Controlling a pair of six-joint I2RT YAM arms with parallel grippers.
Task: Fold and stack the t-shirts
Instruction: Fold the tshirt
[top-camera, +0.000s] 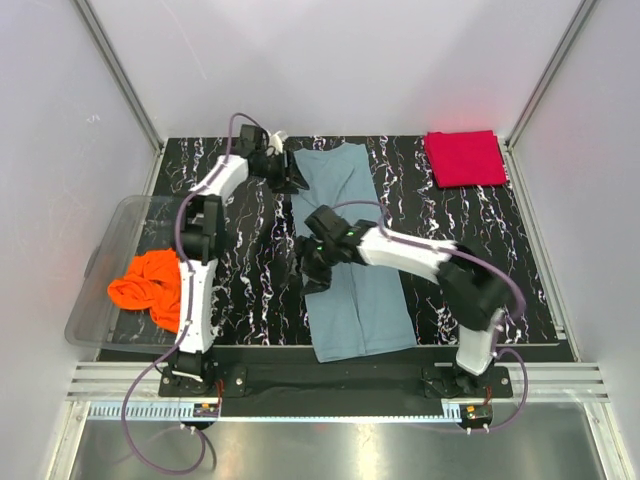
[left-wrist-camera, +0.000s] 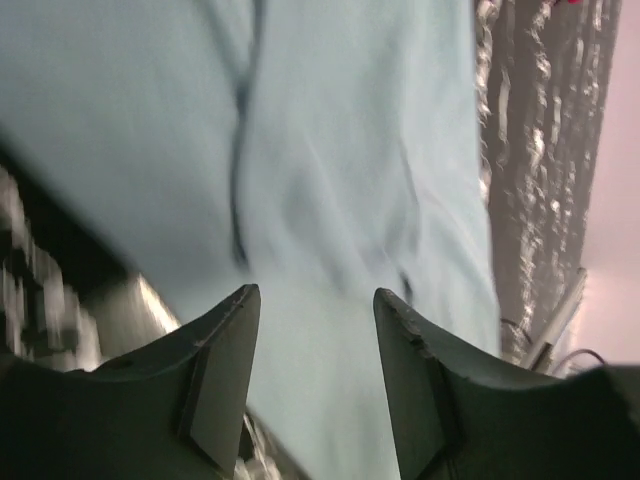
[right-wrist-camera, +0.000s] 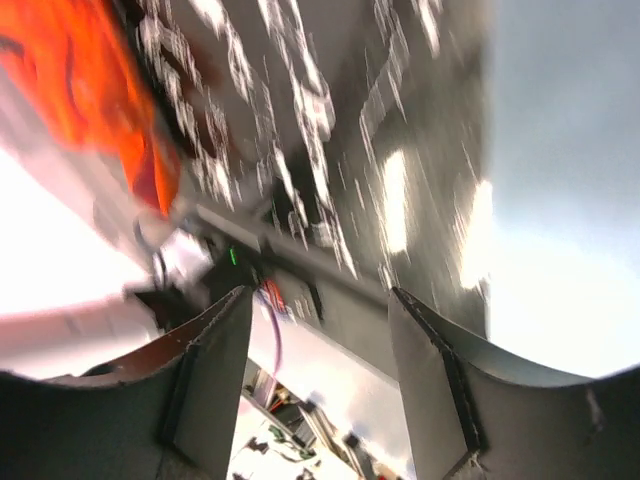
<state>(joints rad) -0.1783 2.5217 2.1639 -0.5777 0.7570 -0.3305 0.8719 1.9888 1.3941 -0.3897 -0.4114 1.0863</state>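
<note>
The dusty grey-blue t-shirt (top-camera: 352, 262) lies flat as a long strip down the middle of the table. My left gripper (top-camera: 293, 180) is open at its far left corner, with the cloth (left-wrist-camera: 330, 150) right under the open fingers (left-wrist-camera: 225, 360). My right gripper (top-camera: 312, 268) is open and empty at the shirt's left edge, midway along. In the right wrist view the blue cloth (right-wrist-camera: 570, 200) is at the right. The crimson red t-shirt (top-camera: 465, 158) lies folded at the back right. The orange t-shirt (top-camera: 150, 285) is crumpled in the bin; it also shows in the right wrist view (right-wrist-camera: 95, 80).
A clear plastic bin (top-camera: 108, 238) sits at the table's left edge. The black marbled tabletop (top-camera: 250, 260) shows between the bin and the blue shirt. White walls enclose the table on three sides.
</note>
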